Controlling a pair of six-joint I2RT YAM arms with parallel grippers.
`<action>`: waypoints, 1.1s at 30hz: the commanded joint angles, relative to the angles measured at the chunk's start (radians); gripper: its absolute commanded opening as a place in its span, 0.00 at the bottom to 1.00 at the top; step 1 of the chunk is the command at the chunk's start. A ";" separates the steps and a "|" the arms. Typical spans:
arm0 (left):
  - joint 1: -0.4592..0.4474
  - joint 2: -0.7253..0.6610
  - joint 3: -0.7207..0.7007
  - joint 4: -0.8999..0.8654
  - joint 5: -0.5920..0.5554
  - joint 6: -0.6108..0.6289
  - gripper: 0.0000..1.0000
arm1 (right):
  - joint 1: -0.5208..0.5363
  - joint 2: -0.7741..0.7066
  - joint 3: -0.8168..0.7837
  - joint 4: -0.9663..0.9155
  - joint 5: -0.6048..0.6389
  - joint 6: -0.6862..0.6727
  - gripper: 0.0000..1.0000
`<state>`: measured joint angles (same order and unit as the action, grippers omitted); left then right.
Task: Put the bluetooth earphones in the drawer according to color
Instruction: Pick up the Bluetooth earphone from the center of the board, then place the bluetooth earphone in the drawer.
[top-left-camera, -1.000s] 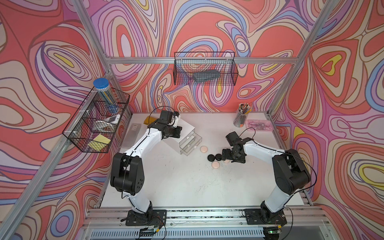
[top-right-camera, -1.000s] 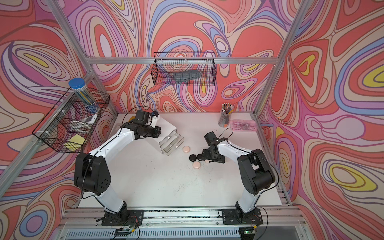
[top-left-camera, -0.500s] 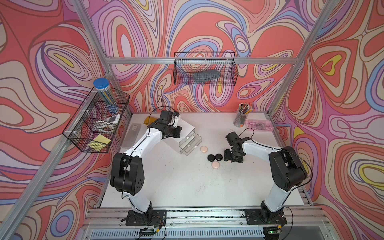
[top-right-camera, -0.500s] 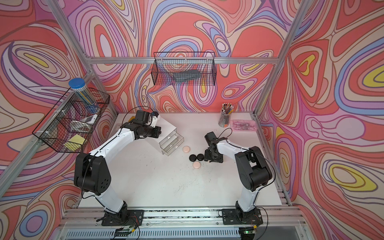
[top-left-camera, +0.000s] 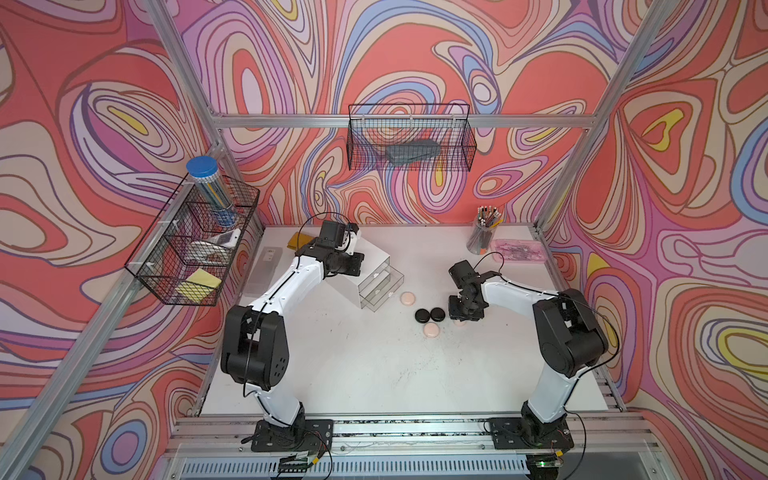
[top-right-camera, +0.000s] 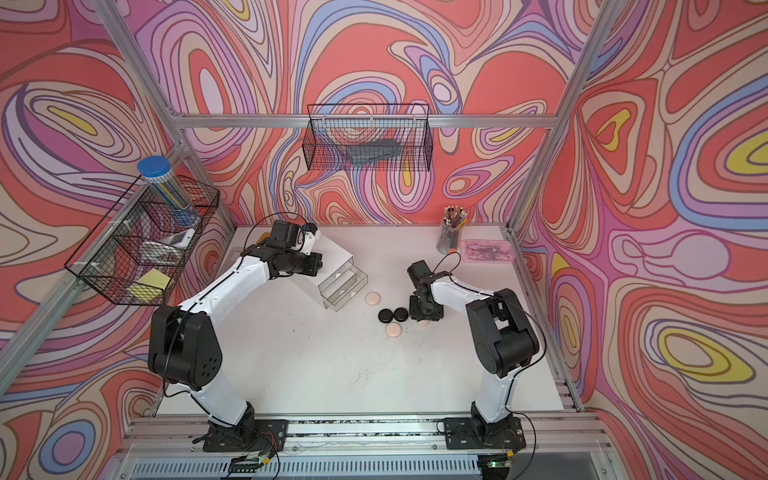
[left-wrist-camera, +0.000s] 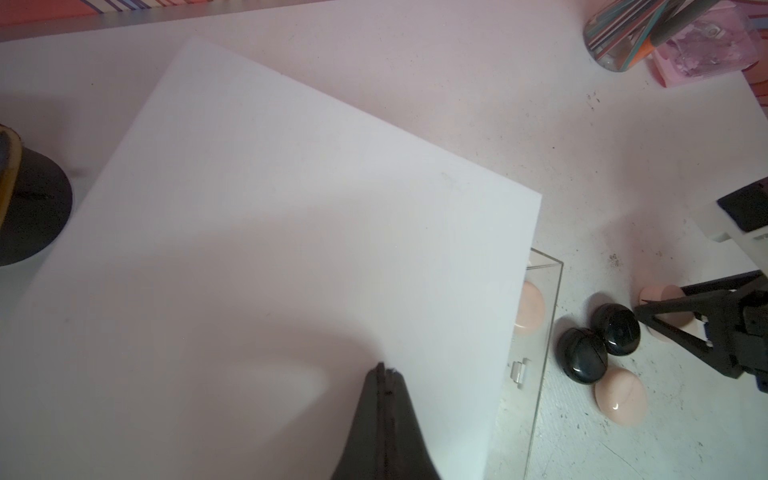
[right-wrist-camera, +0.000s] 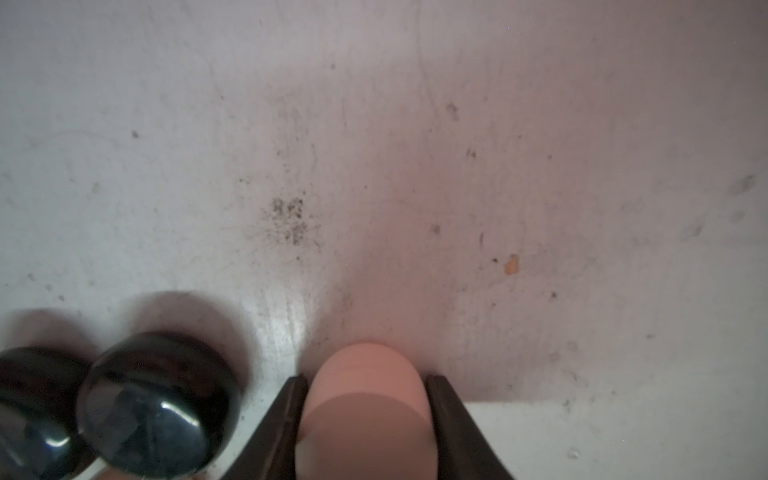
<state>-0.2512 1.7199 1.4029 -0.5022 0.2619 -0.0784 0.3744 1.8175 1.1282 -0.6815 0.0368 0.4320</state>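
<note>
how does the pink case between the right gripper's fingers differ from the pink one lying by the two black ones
The gripped pink case sits between the right gripper fingers, touched on both sides; the loose pink case lies free on the table. In both top views the gripped pink case is mostly hidden under the gripper; the loose pink case shows fully. Both are pale pink, smooth and rounded.

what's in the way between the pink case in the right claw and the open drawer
The two black cases lie between the right claw, closed on a pink case, and the open drawer; a loose pink case lies just before the drawer's front. Above them nothing visible blocks.
</note>
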 joint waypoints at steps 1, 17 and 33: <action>-0.012 0.068 -0.025 -0.141 -0.007 0.008 0.00 | -0.002 -0.033 0.003 -0.028 0.004 0.000 0.28; -0.014 0.064 -0.022 -0.142 0.000 0.003 0.00 | 0.108 -0.010 0.380 0.030 -0.093 -0.025 0.27; -0.016 0.058 -0.018 -0.148 -0.002 0.005 0.00 | 0.257 0.243 0.644 0.126 -0.160 0.038 0.27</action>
<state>-0.2550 1.7264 1.4109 -0.5026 0.2623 -0.0784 0.6186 2.0407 1.7229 -0.5938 -0.0998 0.4507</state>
